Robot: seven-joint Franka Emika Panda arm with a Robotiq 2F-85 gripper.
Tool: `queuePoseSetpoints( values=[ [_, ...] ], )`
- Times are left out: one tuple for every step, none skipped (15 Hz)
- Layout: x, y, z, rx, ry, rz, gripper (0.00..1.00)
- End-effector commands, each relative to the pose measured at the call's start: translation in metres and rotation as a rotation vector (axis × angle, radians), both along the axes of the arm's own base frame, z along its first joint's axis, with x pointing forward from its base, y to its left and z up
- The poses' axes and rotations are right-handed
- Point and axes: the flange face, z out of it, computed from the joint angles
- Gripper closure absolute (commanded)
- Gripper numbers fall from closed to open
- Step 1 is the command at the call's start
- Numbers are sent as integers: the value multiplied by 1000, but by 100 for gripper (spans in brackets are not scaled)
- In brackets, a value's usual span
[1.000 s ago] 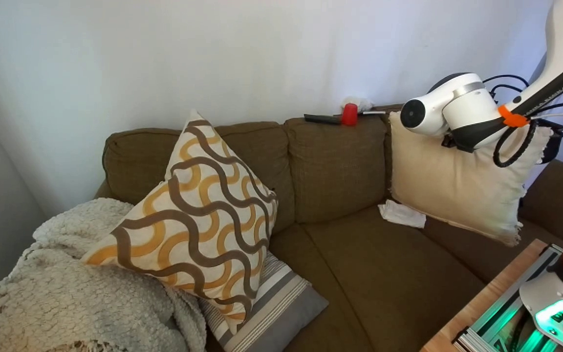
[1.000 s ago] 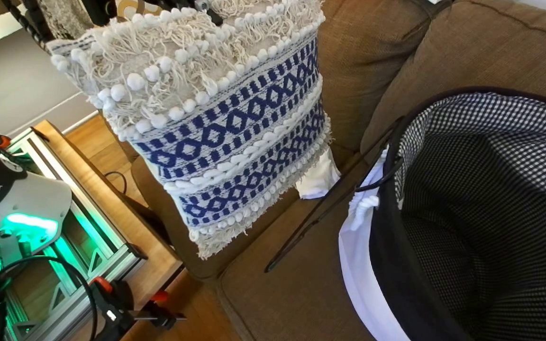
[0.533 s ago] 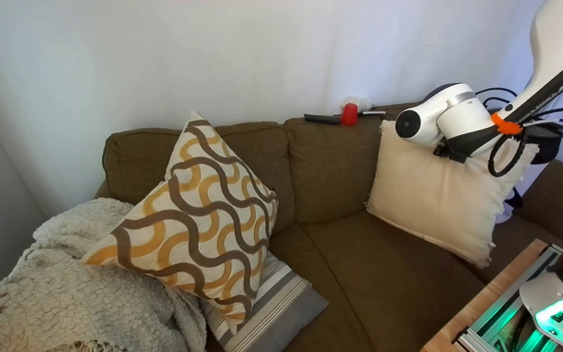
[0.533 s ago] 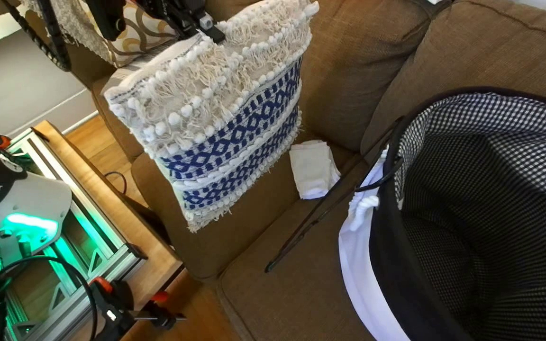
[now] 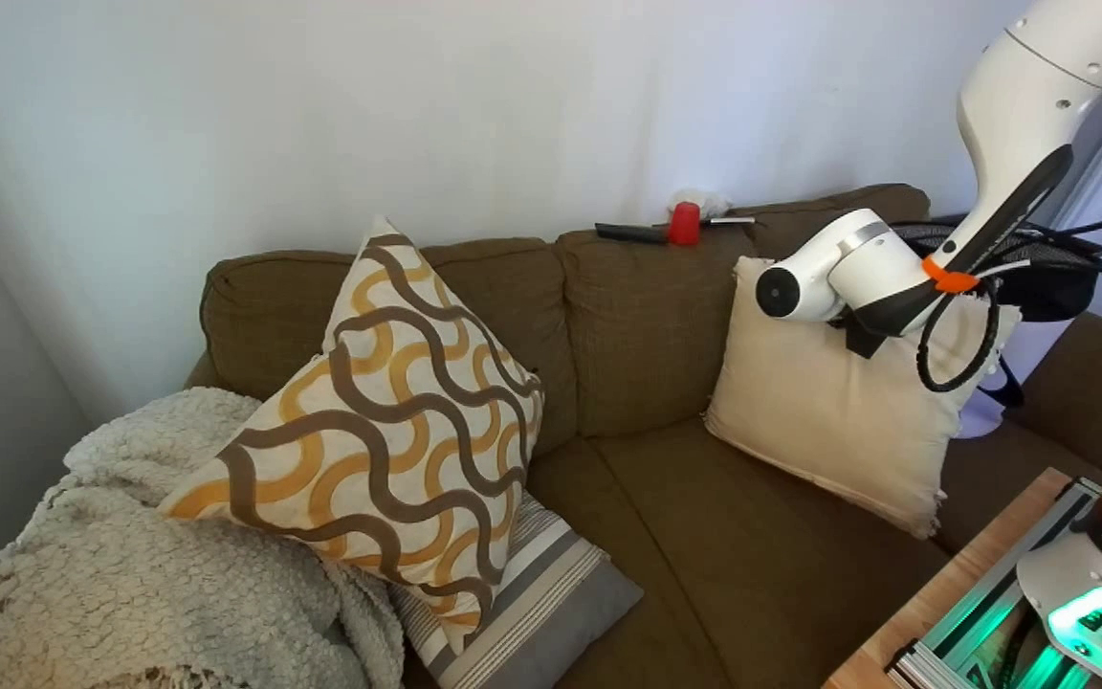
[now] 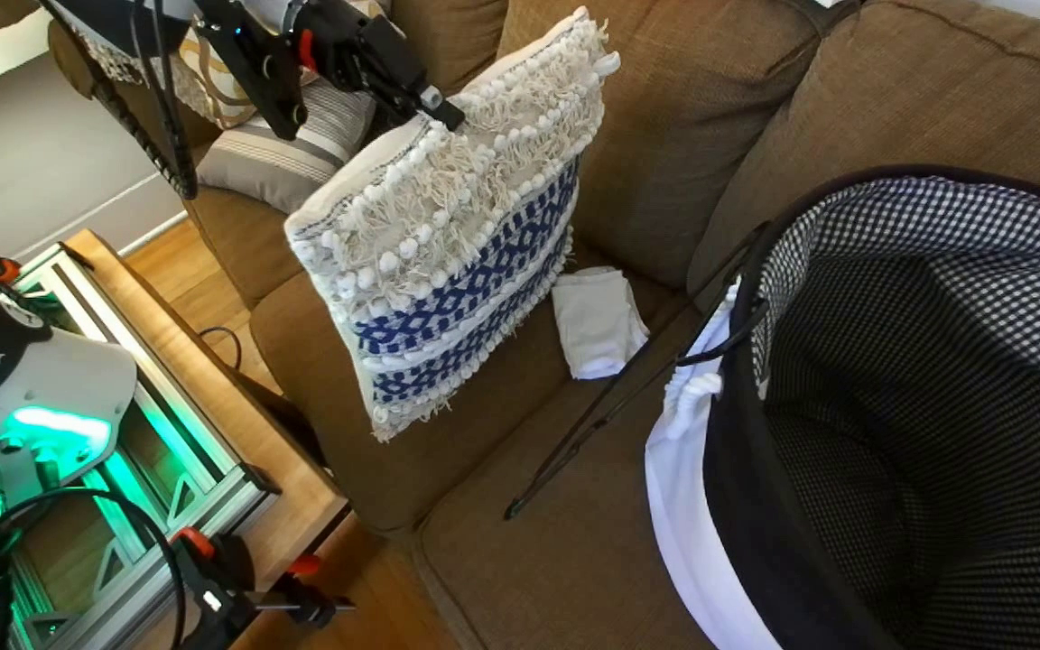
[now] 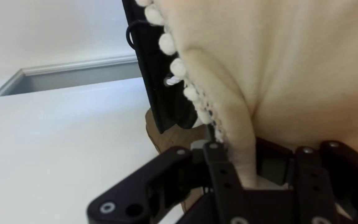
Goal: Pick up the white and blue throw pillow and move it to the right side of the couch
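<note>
The white and blue throw pillow shows its plain cream back in an exterior view (image 5: 819,421) and its blue-patterned, tasselled front in an exterior view (image 6: 466,280). It hangs tilted over the couch (image 5: 651,335) from its top edge. Whether its bottom touches the seat I cannot tell. My gripper (image 6: 448,113) is shut on the pillow's top edge, near the middle. In the wrist view, a fold of the pillow (image 7: 278,56) runs between the fingers of the gripper (image 7: 241,152). In an exterior view, the arm hides the fingers.
A yellow-brown patterned pillow (image 5: 398,411), striped pillow (image 5: 561,593) and fleece blanket (image 5: 178,545) fill one couch end. A red and black tool lies on the backrest. A white cloth (image 6: 599,320) and black hamper (image 6: 755,469) are on the couch. The robot's table (image 6: 240,397) borders the seat.
My gripper has carried the pillow lower and toward the patterned pillow's side. It now covers the white cloth in an exterior view. The pillow has also turned more edge-on. The grip has stayed shut.
</note>
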Motion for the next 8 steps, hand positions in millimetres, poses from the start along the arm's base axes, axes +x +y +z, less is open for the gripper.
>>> queuePoseSetpoints(
  values=[
    [1, -19, 50, -109, -143, -48, 96],
    [-2, -20, 63, -134, -171, -60, 96],
    [-4, -22, 79, -185, -203, -80, 96],
    [-6, -26, 95, -242, -233, -101, 96],
    [-10, -29, 114, -295, -264, -125, 96],
    [-10, -36, 122, -337, -282, -153, 96],
    [-11, -37, 130, -358, -281, -177, 96],
    [-12, -34, 133, -356, -272, -189, 92]
  ],
)
